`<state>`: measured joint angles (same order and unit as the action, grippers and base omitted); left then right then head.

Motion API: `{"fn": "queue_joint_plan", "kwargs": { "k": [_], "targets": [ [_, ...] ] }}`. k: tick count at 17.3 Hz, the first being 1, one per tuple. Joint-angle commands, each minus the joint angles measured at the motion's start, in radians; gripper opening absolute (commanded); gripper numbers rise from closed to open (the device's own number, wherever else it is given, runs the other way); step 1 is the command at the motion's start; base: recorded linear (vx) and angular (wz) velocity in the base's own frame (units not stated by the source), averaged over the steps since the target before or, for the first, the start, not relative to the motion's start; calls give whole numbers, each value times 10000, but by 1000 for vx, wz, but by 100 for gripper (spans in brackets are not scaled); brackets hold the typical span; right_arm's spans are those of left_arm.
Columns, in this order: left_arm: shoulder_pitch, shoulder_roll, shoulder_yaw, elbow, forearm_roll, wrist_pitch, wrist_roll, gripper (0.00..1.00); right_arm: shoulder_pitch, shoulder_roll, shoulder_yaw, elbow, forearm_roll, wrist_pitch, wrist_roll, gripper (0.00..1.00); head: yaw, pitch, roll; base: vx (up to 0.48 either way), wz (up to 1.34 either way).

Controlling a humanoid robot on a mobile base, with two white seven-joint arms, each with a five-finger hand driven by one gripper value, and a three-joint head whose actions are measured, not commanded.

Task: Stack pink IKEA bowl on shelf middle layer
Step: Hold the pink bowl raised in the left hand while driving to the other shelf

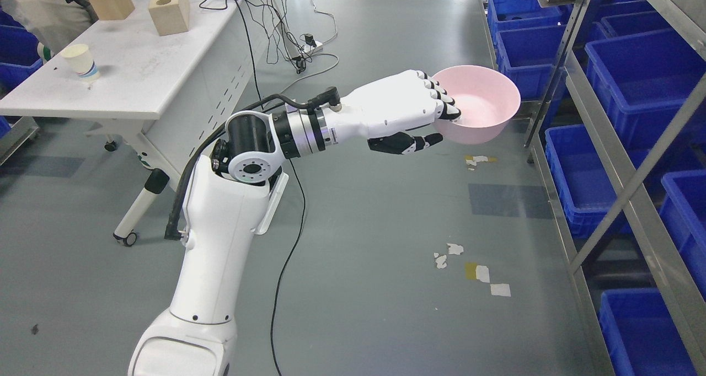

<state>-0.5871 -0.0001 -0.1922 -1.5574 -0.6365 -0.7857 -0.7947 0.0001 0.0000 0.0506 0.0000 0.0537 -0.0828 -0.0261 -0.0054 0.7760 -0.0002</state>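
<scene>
I count two wooden blocks and one paper cup on the white table at ten o'clock. My left hand is clamped on the bowl's near rim, fingers hooked inside, thumb beneath. The bowl hangs in the air at two o'clock, beside the metal shelf of blue bins.

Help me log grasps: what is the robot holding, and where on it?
The left hand holds the pink bowl by its near rim, fingers inside, thumb underneath.
</scene>
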Motion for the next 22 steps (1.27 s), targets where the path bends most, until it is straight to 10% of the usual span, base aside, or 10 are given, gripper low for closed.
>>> {"fn": "queue_joint_plan", "kwargs": {
  "k": [1, 22],
  "targets": [
    [11, 175, -134, -134, 29, 3, 47, 1, 229, -175, 0, -175, 0, -1, 0, 100, 0, 0, 0, 390, 16],
    [-4, 175, -409, -103, 137, 3, 292, 1, 229, -175, 0, -175, 0, -1, 0, 100, 0, 0, 0, 301, 11]
  ]
}}
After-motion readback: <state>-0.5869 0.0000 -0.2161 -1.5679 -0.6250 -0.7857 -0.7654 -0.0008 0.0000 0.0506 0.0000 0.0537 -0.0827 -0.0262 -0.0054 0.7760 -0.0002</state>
